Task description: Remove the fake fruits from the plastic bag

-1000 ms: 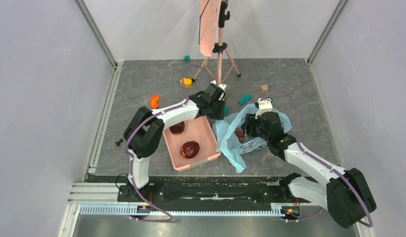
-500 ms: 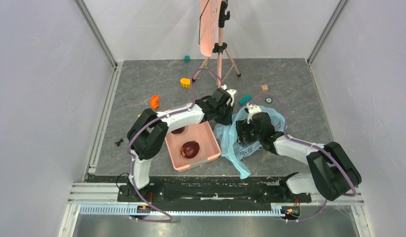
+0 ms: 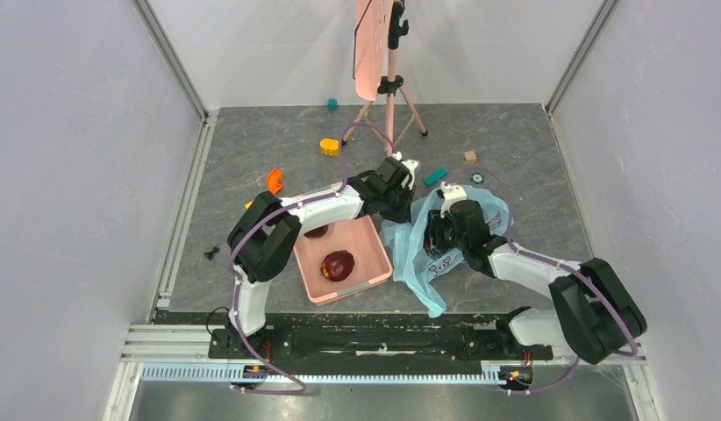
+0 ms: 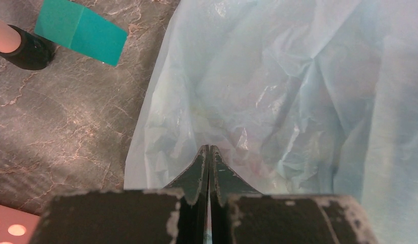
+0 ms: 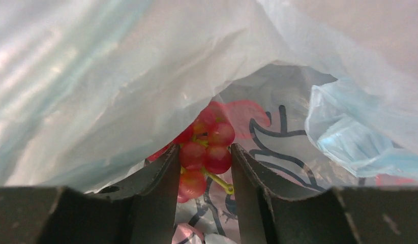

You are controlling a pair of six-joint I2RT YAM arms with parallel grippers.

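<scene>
Nearest, the pink perforated plastic basket on the grey surface holds two glossy dark-red fake fruits. Just beside it, inside the crinkly light-blue plastic bag, the right tool opens around a bunch of red fake grapes. The bunch lies dead ahead, lengthwise between the fingers. Beyond, at the bag's far rim, the left tool is clenched; whether it pinches film, I cannot tell.

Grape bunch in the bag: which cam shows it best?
Right wrist. The grape bunch sits between the fingers of the right tool inside the plastic bag, with red berries and stem clear. Top external: the right tool and bag cover it. Left wrist: only crinkled bag plastic, no fruit discernible.
</scene>
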